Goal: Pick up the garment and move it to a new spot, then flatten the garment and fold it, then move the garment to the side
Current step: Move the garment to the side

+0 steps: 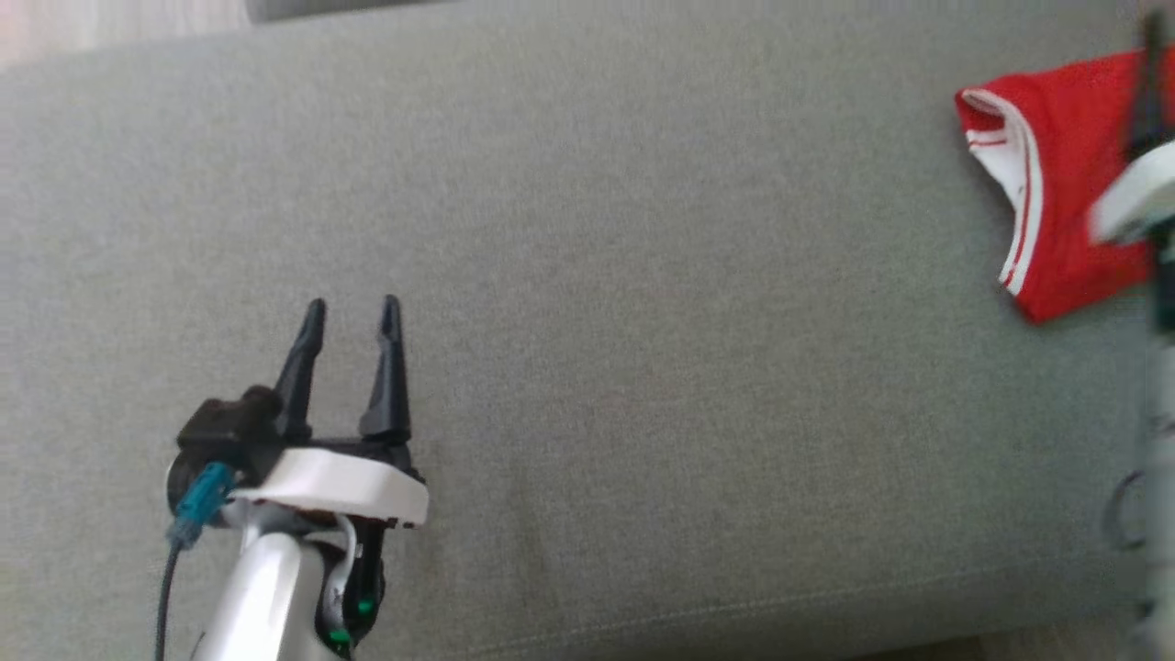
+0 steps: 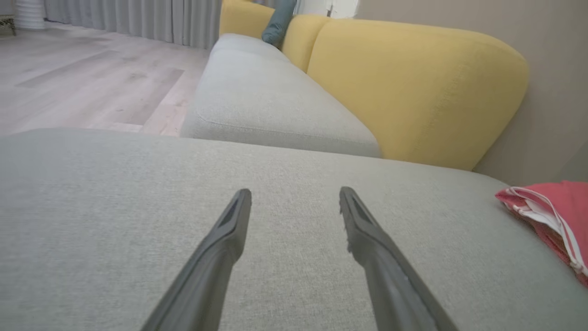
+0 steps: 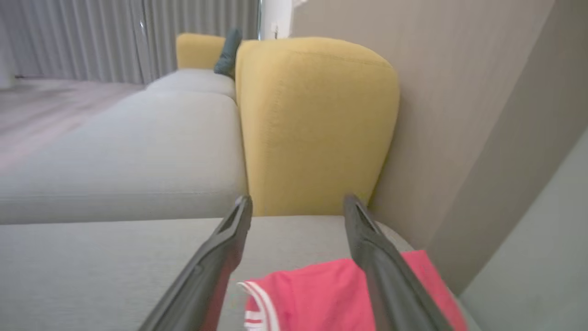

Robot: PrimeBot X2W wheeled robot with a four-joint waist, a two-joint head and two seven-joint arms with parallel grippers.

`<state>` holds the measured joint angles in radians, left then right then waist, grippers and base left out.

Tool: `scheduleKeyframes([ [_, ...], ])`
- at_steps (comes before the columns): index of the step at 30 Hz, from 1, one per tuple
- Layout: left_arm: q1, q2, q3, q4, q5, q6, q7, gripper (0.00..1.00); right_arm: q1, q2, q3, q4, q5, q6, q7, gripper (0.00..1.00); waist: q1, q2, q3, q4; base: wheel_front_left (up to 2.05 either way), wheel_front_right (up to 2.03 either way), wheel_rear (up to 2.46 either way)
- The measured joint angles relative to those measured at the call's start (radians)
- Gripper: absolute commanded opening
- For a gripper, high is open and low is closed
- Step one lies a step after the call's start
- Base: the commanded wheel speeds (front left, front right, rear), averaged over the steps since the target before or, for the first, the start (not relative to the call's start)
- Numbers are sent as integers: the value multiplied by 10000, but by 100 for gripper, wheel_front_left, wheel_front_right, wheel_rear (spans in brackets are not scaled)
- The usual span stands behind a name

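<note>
Garment (image 1: 1065,184) first: we find the red top with white trim at about two o'clock in the head view, lying at the right edge of the grey seat cushion (image 1: 643,275). It reads as a compact packet with tidy edges rather than a loose heap. So we judge the flattening and folding done and the cloth already set to the side, which would put us at the tail of the job.

Down at eight o'clock sits the left tool (image 1: 353,303) with its fingers spread wide. It has nothing between them, hangs over bare cushion and is well apart from the cloth.

The right tool (image 3: 298,199) is just as wide in its own wrist view. It is poised over the near part of the garment and pinches no fabric, with the yellow backrest (image 3: 317,124) at twelve o'clock beyond. Whether its tips touch the cloth we cannot tell — the head view gives us a blur at three o'clock.

What seems left is small: clear that arm without snagging the fold.
</note>
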<state>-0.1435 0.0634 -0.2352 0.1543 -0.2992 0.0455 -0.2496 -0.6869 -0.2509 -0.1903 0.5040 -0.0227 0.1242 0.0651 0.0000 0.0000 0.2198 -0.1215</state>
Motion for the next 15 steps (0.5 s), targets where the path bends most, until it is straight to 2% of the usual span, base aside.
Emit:
scheduleKeyframes([
  [8,586,-75,581,-73,-263,259,0,100,2057,1476,961,-1302,746,0,-790,100,0,0,-1030,187,0,0,0],
  [11,761,-86,642,86,-324,263,0,100,2858,1785,1237,-1745,886,0,-982,100,0,0,-1331,327,0,0,0],
  [15,1028,-104,708,405,-395,263,0,100,4006,1885,1624,-2234,1202,0,-1206,100,0,0,-1638,601,0,0,0],
])
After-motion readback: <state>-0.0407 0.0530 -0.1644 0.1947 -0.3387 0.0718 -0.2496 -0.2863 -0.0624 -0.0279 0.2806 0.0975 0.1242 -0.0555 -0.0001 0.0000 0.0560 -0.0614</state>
